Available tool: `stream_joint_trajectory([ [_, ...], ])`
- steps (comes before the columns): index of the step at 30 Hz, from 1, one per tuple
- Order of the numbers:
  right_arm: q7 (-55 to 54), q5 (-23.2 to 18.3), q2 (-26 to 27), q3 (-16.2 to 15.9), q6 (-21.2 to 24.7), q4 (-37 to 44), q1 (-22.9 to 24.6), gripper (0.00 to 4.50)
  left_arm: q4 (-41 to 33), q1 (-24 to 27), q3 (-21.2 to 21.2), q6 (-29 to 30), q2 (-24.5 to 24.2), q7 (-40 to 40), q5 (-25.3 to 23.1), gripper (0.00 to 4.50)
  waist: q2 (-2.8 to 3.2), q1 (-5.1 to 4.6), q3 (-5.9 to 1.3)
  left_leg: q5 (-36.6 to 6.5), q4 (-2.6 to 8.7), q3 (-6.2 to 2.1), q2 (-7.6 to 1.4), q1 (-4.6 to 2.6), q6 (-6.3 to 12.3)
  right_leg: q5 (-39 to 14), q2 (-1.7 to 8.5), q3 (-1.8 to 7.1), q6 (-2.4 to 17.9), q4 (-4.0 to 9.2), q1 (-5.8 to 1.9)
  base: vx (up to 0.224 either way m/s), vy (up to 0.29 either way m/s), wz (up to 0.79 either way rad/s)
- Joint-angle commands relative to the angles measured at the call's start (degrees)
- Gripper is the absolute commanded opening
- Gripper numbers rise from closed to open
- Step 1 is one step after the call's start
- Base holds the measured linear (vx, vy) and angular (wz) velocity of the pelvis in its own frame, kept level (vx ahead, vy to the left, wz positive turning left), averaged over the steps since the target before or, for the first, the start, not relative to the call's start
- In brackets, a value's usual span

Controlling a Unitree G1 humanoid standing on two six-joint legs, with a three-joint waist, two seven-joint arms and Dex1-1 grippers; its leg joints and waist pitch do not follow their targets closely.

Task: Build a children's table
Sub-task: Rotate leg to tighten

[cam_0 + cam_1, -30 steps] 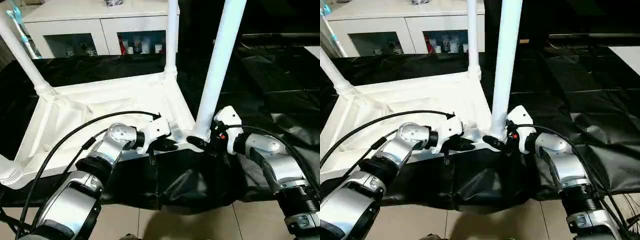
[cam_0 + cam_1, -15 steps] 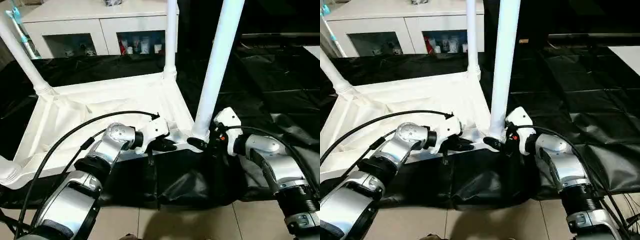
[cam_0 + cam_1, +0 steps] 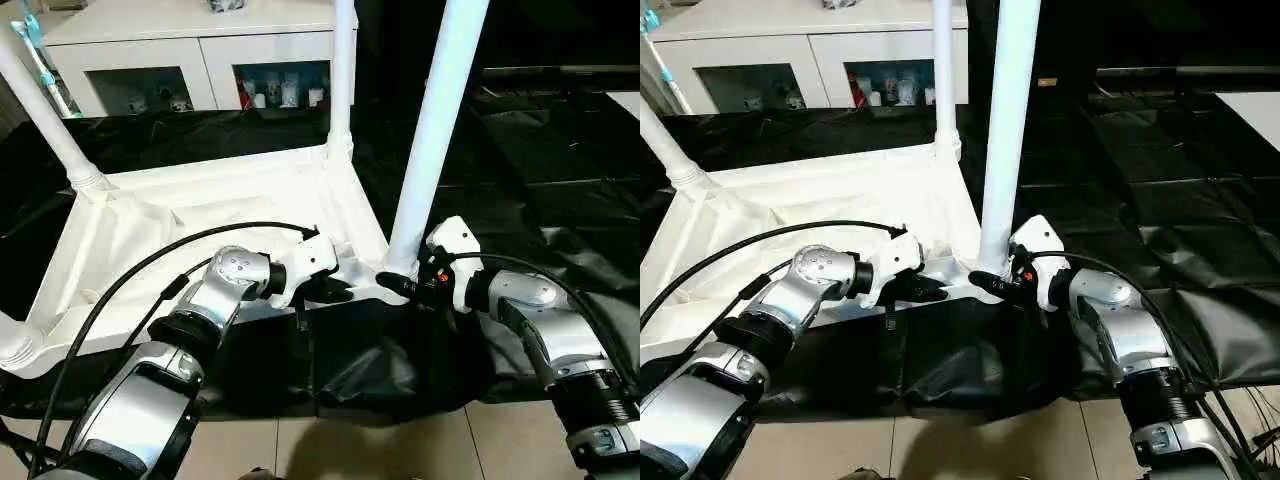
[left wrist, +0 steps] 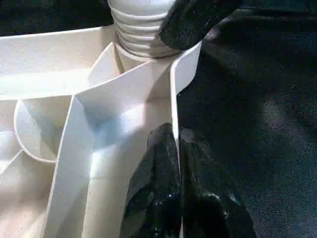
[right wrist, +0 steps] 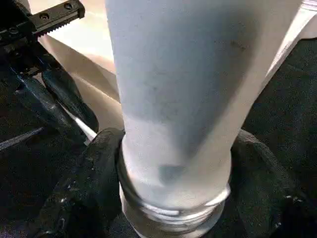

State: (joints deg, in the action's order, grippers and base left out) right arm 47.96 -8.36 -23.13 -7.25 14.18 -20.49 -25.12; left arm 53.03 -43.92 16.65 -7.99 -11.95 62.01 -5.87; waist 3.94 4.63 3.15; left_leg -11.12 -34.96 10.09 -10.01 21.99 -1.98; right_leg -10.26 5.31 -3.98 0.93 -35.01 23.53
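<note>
Left tool (image 4: 176, 163) pinches tabletop rim (image 4: 174, 99); right tool (image 5: 173, 163) fingers hug leg (image 5: 188, 89) base at corner socket.

Bright, even indoor light; close wrist views soft, black cover (image 3: 560, 170) faintly glossy.

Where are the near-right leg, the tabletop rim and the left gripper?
near-right leg (image 3: 435, 130): left eye view, mid shaft.
tabletop rim (image 4: 174, 94): left wrist view, thin wall edge.
left gripper (image 4: 178, 141): left wrist view, fingertips pinching the rim.
</note>
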Motion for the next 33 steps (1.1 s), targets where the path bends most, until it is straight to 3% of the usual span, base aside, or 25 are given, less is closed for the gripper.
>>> stream_joint_trajectory([
  [1,-0.2,0.0,1.1,-0.4,-0.4,0.0,-0.1,2.73,0.8,0.5,0.0,-0.5,-0.8,-0.2,-0.5,0.0,-0.73,0.0,-4.51,-6.6,3.67,-0.82,-2.71,-0.54,5.43,-4.8,3.3,2.18,15.0,3.63,-3.76,0.0,0.0,0.0],
  [5,-2.8,0.2,2.7,-0.1,0.9,0.0,0.2,2.72,1.2,0.3,-0.5,0.5,-0.1,-1.3,-0.2,0.0,-0.72,-0.25,-4.4,-7.3,3.76,-0.78,-2.65,-0.54,5.12,-5.4,3.26,2.19,15.0,3.76,-3.67,0.0,0.0,0.0],
  [10,-8.4,1.7,5.8,-0.2,2.4,-1.4,-0.3,2.72,2.4,-0.8,-0.8,2.2,1.5,-5.0,-0.7,0.0,-0.84,-0.87,-4.04,-11.3,4.21,-0.85,-2.54,-0.9,2.91,-13.0,3.41,2.2,13.4,4.68,-3.54,0.0,0.0,0.0],
  [15,-19.2,3.8,11.9,0.6,5.2,-5.0,-3.1,2.72,4.6,-3.2,-1.6,5.4,4.8,-11.4,-1.1,0.0,-0.71,-1.99,-3.49,-15.9,4.9,-1.18,-2.36,-1.25,0.29,-21.6,3.37,2.2,10.6,5.61,-3.28,0.0,0.0,0.0],
  [18,-30.1,5.5,16.7,2.4,6.3,-12.0,-8.0,2.72,8.1,-6.5,-2.8,8.2,8.2,-20.1,-1.8,0.0,-0.7,-2.8,-3.56,-16.6,4.95,-1.31,-2.21,-1.32,-0.83,-21.8,3.26,2.28,10.7,5.52,-3.04,0.0,0.0,0.0],
  [19,-33.4,6.2,18.1,3.1,6.2,-14.8,-9.9,2.72,9.5,-7.8,-3.5,8.9,9.7,-23.0,-1.5,0.0,-0.99,-2.99,-3.56,-17.0,4.92,-1.32,-2.11,-1.47,-1.0,-22.3,3.29,2.24,10.3,5.78,-3.03,0.0,0.0,0.0],
  [27,-37.8,6.8,22.1,3.9,5.3,-19.5,-13.9,2.72,12.8,-11.0,-5.4,10.0,13.3,-27.7,-0.2,0.0,-1.23,-2.45,-4.3,-7.6,4.13,-0.88,-2.01,-0.73,3.68,-8.1,3.37,2.36,13.7,4.53,-3.8,0.0,0.0,0.0],
  [31,-37.8,6.4,23.7,4.6,2.6,-21.3,-15.2,2.72,14.3,-12.1,-6.1,9.4,13.6,-28.6,-0.5,0.0,-1.1,-2.43,-4.21,-7.9,4.16,-0.81,-2.05,-0.82,4.67,-7.2,3.39,2.26,14.7,4.53,-3.82,0.0,0.0,0.0],
  [32,-37.8,6.2,23.8,4.8,2.5,-21.1,-15.2,3.07,14.4,-12.1,-6.1,9.4,13.5,-28.5,-0.5,0.0,-1.09,-2.44,-4.19,-8.2,4.19,-0.83,-2.07,-0.82,4.64,-7.6,3.4,2.25,14.6,4.55,-3.83,0.0,0.0,0.0],
  [33,-37.8,6.1,23.8,4.9,2.4,-21.1,-15.2,3.07,14.4,-12.1,-6.1,9.4,13.5,-28.4,-0.5,0.0,-1.07,-2.43,-4.16,-9.0,4.25,-0.83,-2.15,-0.95,4.48,-8.6,3.39,2.25,14.4,4.68,-3.8,0.0,0.0,0.0],
])
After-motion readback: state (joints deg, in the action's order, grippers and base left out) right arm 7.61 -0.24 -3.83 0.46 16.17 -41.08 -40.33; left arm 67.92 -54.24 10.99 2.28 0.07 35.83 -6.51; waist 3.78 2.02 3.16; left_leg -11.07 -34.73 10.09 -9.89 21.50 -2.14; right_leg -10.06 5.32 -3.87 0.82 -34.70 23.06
